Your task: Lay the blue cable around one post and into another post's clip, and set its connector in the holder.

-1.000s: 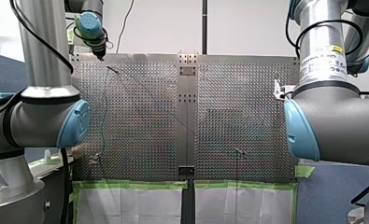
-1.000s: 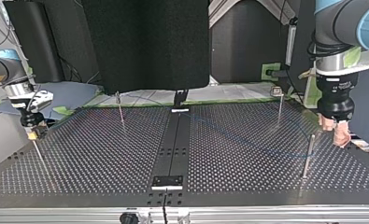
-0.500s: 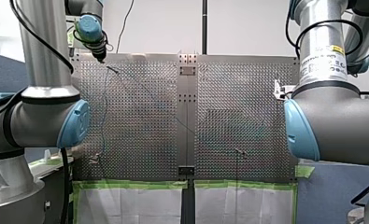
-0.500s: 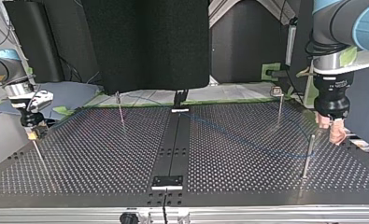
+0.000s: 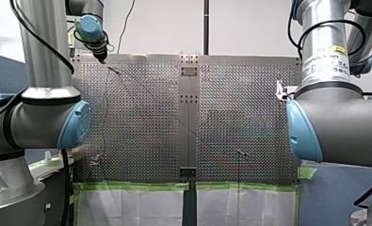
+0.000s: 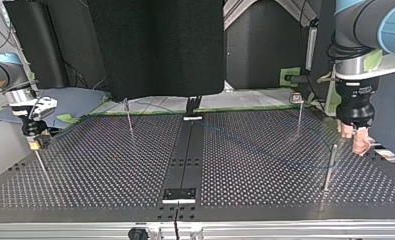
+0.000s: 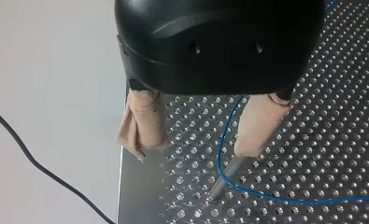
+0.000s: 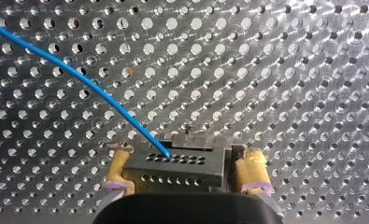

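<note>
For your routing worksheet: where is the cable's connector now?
In the right wrist view the connector sits between my right gripper's yellow pads, the blue cable entering it.

The connector (image 8: 173, 169) sits between our right fingers (image 8: 119, 170); its cable (image 8: 79, 79) crosses the surface (image 8: 289, 70), bending around a post (image 7: 225, 179) beside our left gripper (image 7: 194, 149).

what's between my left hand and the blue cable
A metal post is. In the left wrist view the blue cable runs over the table beyond the left hand's open fingers, in line with the gap between them. The post stands ahead of one finger, with the cable curving round its base.
</note>
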You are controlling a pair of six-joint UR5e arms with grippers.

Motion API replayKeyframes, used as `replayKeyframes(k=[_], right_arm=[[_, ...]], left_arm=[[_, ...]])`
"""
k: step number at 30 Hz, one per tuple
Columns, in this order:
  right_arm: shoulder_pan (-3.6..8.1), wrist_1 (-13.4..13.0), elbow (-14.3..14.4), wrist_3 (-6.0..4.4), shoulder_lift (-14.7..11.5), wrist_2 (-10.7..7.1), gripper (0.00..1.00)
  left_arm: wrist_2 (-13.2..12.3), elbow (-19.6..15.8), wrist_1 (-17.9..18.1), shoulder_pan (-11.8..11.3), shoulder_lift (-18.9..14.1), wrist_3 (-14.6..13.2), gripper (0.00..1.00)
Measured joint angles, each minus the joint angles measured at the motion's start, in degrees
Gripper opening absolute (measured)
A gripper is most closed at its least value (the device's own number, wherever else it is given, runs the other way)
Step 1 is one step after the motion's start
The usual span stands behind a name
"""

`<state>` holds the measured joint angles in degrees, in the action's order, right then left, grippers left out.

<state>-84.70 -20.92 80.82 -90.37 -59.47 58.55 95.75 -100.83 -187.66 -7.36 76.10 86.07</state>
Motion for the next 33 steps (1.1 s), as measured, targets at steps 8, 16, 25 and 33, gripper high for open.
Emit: replayKeyframes(k=[8,16,25,33], right_arm=[[-0.01,0.07,-0.01,0.0,0.0,0.0,0.99],[-0.03,0.08,-0.02,0.0,0.0,0.0,0.99],[-0.14,0.01,0.0,0.0,0.0,0.0,0.99],[-0.1,-0.01,-0.02,0.0,0.0,0.0,0.99]], left_arm=[[-1.23,-0.04,0.0,0.27,-0.11,0.22,1.0],[-4.8,-1.61,0.63,1.04,-0.8,-1.12,1.0],[-9.15,-5.87,3.8,3.13,-0.98,-3.6,1.0],[-12.71,-10.02,6.64,6.86,0.37,-3.12,1.0]])
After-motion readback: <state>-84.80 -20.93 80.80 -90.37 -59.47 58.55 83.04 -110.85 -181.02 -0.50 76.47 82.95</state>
